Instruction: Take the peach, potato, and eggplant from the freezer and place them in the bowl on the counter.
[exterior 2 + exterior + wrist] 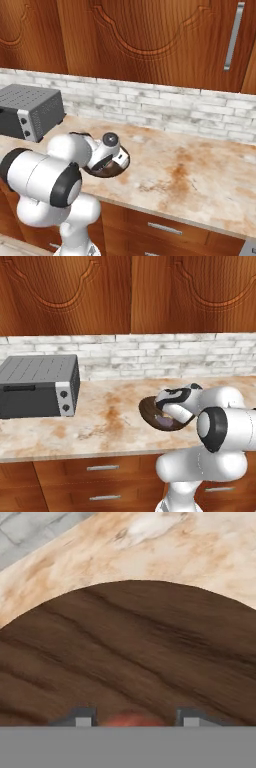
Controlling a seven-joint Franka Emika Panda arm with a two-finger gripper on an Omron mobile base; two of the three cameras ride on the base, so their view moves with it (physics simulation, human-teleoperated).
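Your gripper [134,719], clenched on the peach [132,720], hangs low inside the bowl [130,657] on the counter [90,421].

the white arm covers the far and right part of the shallow dark brown wooden bowl [150,412] in the left base view, and most of the same bowl in the right base view, where only a sliver of rim shows. something purplish inside it is too hidden to name. in the hand view, the small reddish-orange round peach [132,720] shows only as a thin top edge between the hand [134,718] fingertips, the rest cut off at the bottom. the boxy grey toaster oven [37,386] is cropped at the left edge in both base views.
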